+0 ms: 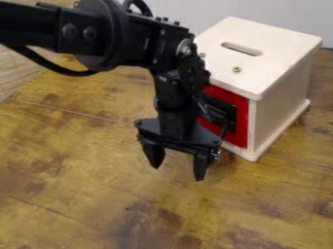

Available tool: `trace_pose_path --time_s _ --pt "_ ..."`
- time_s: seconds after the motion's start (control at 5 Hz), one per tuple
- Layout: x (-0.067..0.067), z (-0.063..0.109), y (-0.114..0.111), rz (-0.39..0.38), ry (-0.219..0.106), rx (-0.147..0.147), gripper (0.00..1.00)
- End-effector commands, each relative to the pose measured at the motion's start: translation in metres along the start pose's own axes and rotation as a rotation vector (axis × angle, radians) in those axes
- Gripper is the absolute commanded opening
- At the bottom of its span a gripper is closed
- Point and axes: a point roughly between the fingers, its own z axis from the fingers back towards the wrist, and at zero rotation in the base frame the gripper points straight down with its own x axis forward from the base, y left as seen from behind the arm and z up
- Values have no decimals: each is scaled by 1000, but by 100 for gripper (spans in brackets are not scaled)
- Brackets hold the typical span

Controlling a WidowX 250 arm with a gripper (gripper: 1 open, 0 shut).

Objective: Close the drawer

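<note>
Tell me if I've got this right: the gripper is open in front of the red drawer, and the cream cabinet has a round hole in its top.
Not quite. The camera view shows a narrow rectangular slot in the top of the cabinet, not a round hole. The rest holds: the gripper hangs open, empty, in front of the red drawer.
</note>
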Motion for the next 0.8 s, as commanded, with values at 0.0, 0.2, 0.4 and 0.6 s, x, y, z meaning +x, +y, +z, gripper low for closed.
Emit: trace_pose_path --time_s 0.0,0.2,0.4,0.6 --pt "9 29 -9 -20 -84 -23 100" --pt "9 28 -9 -19 -83 -22 100" --pt "9 27 -9 -18 -81 -21 100" --pt "8 26 -9 -17 -80 -20 100"
